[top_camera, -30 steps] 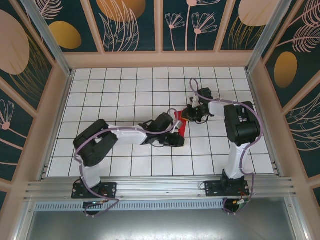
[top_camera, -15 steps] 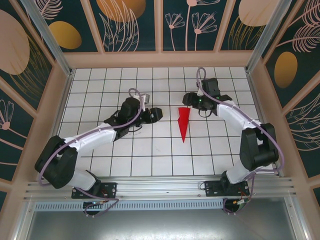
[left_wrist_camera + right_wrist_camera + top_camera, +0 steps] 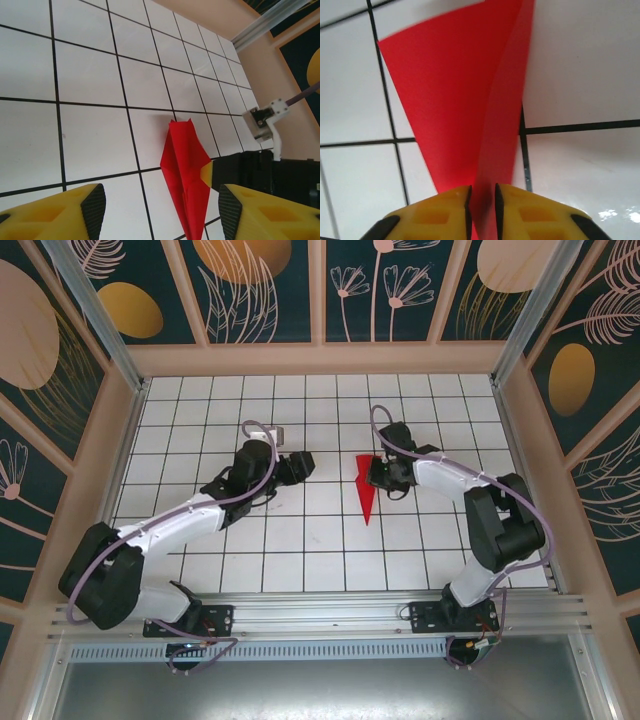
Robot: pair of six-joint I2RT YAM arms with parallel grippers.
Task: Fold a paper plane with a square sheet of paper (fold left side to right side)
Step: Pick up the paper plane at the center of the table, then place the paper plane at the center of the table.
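The square sheet of paper is folded into a narrow red dart, the paper plane (image 3: 366, 490), lying on the white tiled table (image 3: 300, 540) with its tip toward the arms. My right gripper (image 3: 378, 477) is at the plane's wide end. In the right wrist view its yellow fingers (image 3: 447, 210) are shut on a raised fold of the plane (image 3: 455, 100). My left gripper (image 3: 305, 466) hovers about one tile to the plane's left, open. From the left wrist the plane (image 3: 187, 170) lies ahead between the spread fingertips (image 3: 95, 205), untouched, with the right gripper's yellow tip (image 3: 206, 173) against its edge.
Peach frame walls with dark floral panels enclose the table. An aluminium rail (image 3: 320, 615) runs along the near edge by the arm bases. Open tiles lie in front of the plane and at the back left.
Both grippers left the plane a second ago and swung apart. The right gripper has since come back to the plane's wide end and shut on it. The left gripper is opening to the left.
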